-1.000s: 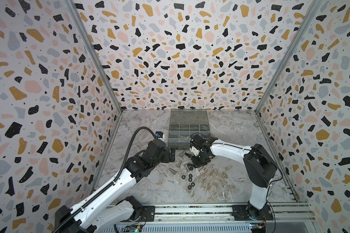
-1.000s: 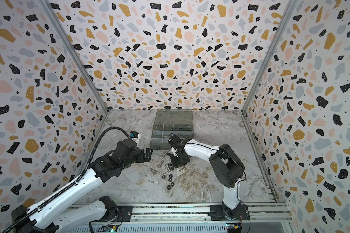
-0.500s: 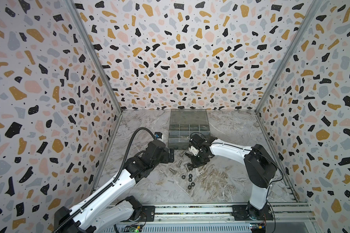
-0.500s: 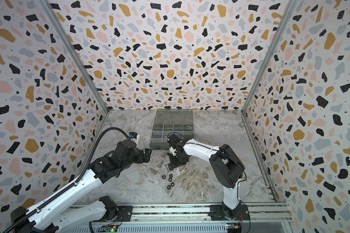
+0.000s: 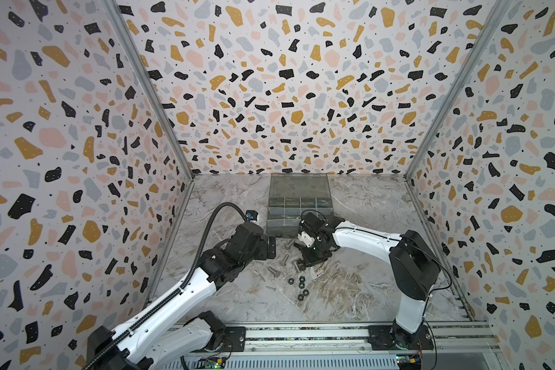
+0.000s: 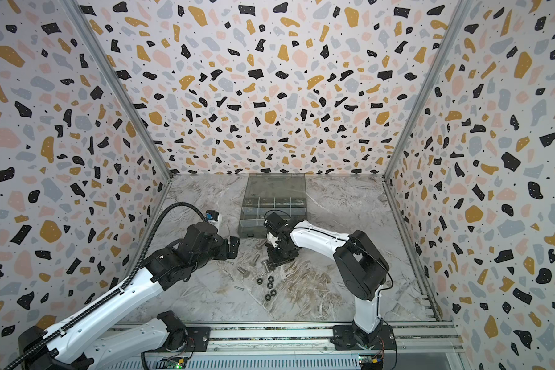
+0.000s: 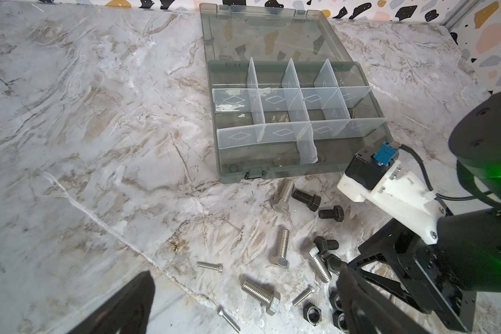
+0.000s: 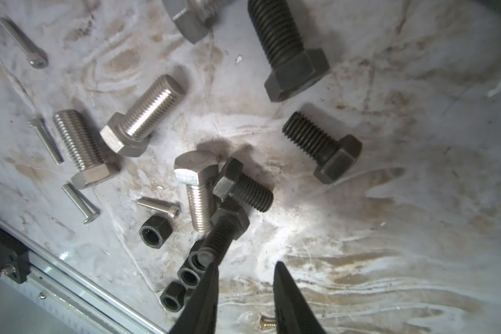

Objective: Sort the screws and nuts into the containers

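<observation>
Silver and black screws [image 7: 282, 245] lie loose on the marble in front of the organiser box [image 7: 220, 162], whose containers show nothing inside. Black nuts [image 5: 302, 285] cluster just nearer the front, also in a top view [image 6: 269, 285]. My right gripper [image 8: 243, 266] hangs low over the pile [image 5: 305, 262], open. A black screw [image 8: 226, 231] stands tilted, and its shaft end touches one fingertip [image 8: 209, 277]. Nuts [image 8: 188, 274] lie beside that finger. My left gripper [image 7: 245, 271] is wide open to the left of the pile [image 5: 271, 246], holding nothing.
The box lid [image 5: 298, 184] lies open flat toward the back wall. Patterned walls close in three sides, and a metal rail [image 5: 302, 333] runs along the front. A small brass screw [image 8: 265, 319] lies between the right fingers.
The right gripper's jaws have spread apart over the pile. The left arm has barely moved.
</observation>
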Action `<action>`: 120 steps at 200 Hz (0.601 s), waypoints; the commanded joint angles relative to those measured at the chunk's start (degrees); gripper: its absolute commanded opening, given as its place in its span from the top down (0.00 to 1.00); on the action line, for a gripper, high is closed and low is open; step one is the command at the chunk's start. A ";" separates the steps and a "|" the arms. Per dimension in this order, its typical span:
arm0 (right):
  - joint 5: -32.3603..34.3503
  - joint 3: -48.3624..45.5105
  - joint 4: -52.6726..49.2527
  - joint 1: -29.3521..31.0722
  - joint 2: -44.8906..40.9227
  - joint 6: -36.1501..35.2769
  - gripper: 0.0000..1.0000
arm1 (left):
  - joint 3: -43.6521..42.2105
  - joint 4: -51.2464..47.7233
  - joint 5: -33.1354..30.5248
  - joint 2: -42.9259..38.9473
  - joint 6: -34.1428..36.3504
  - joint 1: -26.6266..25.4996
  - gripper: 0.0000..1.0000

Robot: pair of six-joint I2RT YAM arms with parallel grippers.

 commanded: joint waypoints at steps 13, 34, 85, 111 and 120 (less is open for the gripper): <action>1.21 1.47 -2.07 0.88 -4.03 0.72 0.62 | 0.38 0.58 -0.68 -0.22 0.94 -0.28 0.00; 1.38 1.20 -2.06 0.94 -3.77 0.59 0.62 | 0.11 0.99 -0.44 -0.20 0.76 -0.28 0.00; 1.23 1.25 -1.31 0.94 -2.25 0.22 0.63 | 0.54 0.84 -0.56 -0.15 0.50 -0.26 0.00; 0.75 1.20 -0.51 0.90 -1.35 -0.19 0.65 | 0.52 0.38 -0.77 -0.37 0.25 -0.28 0.00; 0.64 1.44 -0.29 0.92 -0.82 -0.38 0.65 | 0.49 0.24 -0.87 -0.43 0.16 -0.28 0.00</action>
